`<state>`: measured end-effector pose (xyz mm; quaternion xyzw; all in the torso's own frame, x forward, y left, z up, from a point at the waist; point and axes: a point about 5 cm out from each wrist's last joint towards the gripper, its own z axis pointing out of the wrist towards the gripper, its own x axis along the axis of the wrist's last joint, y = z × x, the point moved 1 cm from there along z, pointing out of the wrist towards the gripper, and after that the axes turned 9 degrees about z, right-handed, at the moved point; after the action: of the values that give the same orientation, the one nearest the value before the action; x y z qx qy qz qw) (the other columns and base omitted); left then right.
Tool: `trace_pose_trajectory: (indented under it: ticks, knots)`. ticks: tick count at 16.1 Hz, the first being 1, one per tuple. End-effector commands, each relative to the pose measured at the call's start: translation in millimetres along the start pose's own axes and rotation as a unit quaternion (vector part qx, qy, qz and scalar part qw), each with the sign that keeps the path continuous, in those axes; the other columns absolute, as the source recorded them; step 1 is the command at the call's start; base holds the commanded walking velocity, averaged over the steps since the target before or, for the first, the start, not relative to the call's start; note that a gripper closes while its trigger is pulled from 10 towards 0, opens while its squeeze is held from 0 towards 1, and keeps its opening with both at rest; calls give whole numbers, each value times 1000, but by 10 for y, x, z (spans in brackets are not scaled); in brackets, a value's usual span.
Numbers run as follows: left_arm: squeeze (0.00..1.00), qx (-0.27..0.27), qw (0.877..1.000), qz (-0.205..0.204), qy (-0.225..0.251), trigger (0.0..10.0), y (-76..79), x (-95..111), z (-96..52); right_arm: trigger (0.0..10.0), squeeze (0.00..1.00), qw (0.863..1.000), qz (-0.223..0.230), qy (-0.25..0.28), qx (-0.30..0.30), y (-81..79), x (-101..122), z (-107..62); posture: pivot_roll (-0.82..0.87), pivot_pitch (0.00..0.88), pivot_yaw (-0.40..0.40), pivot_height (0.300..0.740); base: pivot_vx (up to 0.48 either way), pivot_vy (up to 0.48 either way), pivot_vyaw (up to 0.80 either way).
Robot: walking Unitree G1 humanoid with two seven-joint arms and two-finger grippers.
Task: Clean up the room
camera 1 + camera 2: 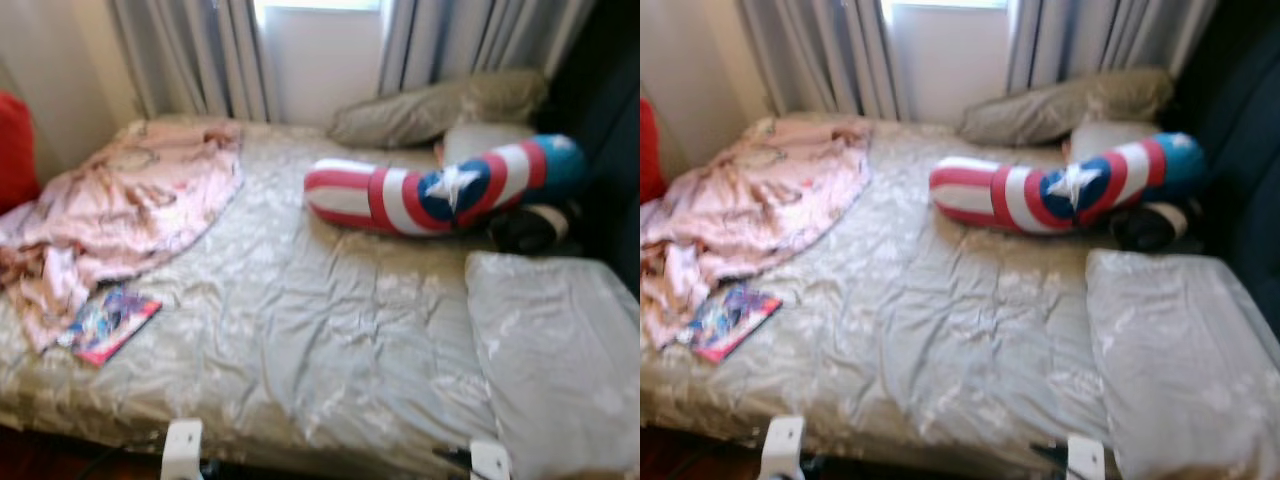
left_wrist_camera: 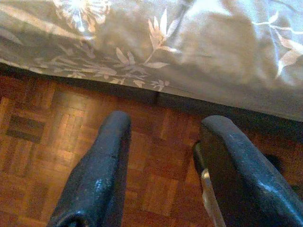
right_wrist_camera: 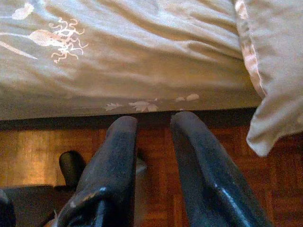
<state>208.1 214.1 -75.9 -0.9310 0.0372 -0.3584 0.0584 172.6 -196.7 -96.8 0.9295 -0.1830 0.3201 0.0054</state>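
Your cleanup looks barely begun: a pink blanket lies crumpled at the upper left of the bed, a comic book at lower left, a striped shield bolster at upper right. Your left gripper and right gripper hang low over parquet floor at the bed's edge, fingers parted, holding nothing.

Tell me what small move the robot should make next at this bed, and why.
Probably raise the left gripper toward the colourful thin book lying loose on the grey floral bedspread beside the crumpled pink blanket. Both grippers hang low by the wooden parquet floor, open and holding nothing, and the book sits nearest the left arm.
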Motion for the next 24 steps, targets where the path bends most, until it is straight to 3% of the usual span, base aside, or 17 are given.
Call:
trace_pose_trajectory:
  ticks: [1, 16, 17, 18, 20, 21, 22, 24]
  knots:
    - [0, -3, 1000, 3, -6, 10000, 27, -13, 2, 10000, 0, 1000, -4, 5, -5, 37, 54, 8, -52, 66, 38, 740, 0, 319, 0]
    - [0, -7, 1000, 5, -3, 10000, 42, -7, 2, 10000, 0, 1000, -2, 7, -19, 51, 41, 4, -45, 55, 46, 740, 0, 316, 0]
    - [0, -8, 1000, 4, -1, 10000, 51, 5, 6, 10000, 608, 1000, -5, 7, -20, 55, 40, 3, -46, 51, 46, 740, 0, 319, 0]
    - [0, -8, 1000, 4, 0, 10000, 56, 10, 7, 10000, 1000, 1000, -3, 8, -19, 55, 40, 3, -46, 48, 46, 740, 0, 315, 0]
    - [0, -9, 1000, 4, 1, 10000, 61, 20, 10, 10000, 1000, 1000, -4, 7, -18, 55, 35, 2, -46, 43, 43, 740, 0, 317, 0]
    - [0, -9, 1000, 4, 2, 10000, 62, 21, 9, 10000, 745, 1000, -5, 6, -19, 58, 28, 0, -47, 41, 43, 740, 0, 315, 0]
    - [0, -9, 1000, 4, 2, 10000, 62, 19, 9, 10000, 0, 1000, -6, 5, -20, 60, 23, -1, -47, 40, 42, 740, 0, 315, 0]
    - [0, -10, 1000, 3, 1, 10000, 59, 9, 6, 10000, 0, 1000, -5, 4, -16, 57, 14, -3, -46, 38, 40, 740, 0, 319, 0]
